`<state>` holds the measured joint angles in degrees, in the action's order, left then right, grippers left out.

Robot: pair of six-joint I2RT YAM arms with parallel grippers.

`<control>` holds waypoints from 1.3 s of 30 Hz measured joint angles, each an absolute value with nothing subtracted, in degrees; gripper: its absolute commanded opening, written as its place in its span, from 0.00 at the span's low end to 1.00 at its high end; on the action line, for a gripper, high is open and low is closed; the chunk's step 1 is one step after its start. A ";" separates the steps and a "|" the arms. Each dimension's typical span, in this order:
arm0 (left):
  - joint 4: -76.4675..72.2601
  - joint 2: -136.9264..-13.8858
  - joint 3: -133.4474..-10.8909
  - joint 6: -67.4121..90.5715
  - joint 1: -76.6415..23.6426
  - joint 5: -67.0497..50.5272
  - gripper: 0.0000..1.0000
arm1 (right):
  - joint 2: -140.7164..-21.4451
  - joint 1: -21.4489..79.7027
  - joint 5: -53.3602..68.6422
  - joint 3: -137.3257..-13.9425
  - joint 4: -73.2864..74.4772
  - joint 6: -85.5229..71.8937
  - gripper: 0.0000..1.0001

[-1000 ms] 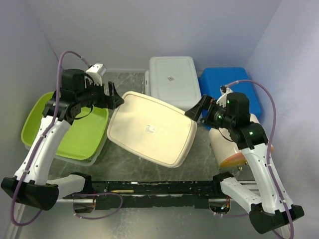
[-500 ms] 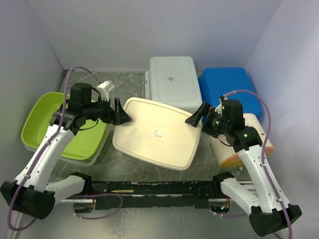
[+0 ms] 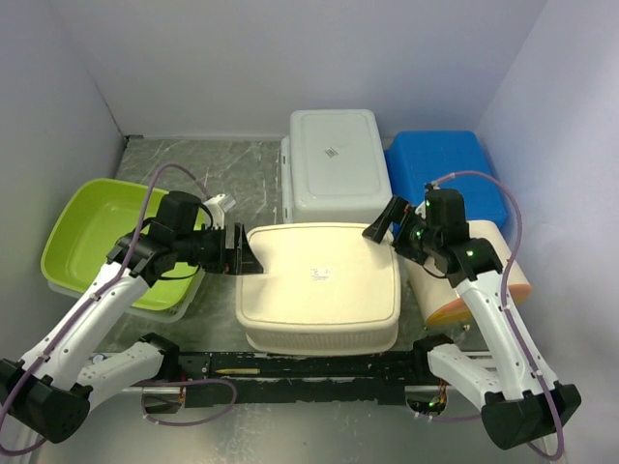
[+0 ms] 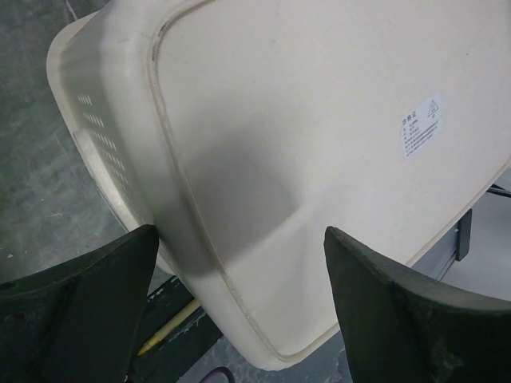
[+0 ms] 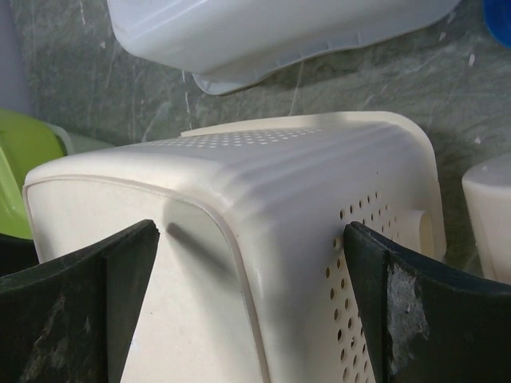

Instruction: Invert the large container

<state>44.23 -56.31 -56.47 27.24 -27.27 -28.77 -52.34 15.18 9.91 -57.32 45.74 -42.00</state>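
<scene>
Left claw [image 3: 242, 253] is spread wide at the left end of the large container [image 3: 324, 290], right claw [image 3: 380, 224] spread wide over its far right corner. I see it base-up on the table [image 3: 213, 159], sticker [image 3: 316, 275] on top, right next to the white tub [image 3: 334, 159].

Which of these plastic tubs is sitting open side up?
The lime-green shallow plastic tub at the left: its hollow inside faces up. The cream perforated tub, the white tub and the blue tub all show flat bottoms.
</scene>
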 measured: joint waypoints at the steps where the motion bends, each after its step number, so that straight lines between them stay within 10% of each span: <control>1: 44.07 -56.34 -56.14 27.70 -27.40 -28.80 0.93 | -52.97 15.18 9.80 -57.80 45.78 -41.47 1.00; 12: 39.16 -58.37 -54.83 30.94 -30.39 -32.80 0.94 | -65.69 16.32 4.71 -79.50 47.22 -31.64 1.00; 22: 38.44 -59.29 -56.77 30.11 -30.61 -32.45 0.95 | -64.69 16.58 6.68 -75.59 47.37 -29.93 1.00; 31: 50.74 -66.48 -84.05 25.56 -30.41 -11.84 0.98 | -62.94 16.58 6.59 -76.51 40.88 -29.45 1.00; 39: 54.06 -77.10 -89.73 26.68 -7.79 -0.27 0.99 | -66.63 16.60 10.33 -76.49 34.15 -30.02 1.00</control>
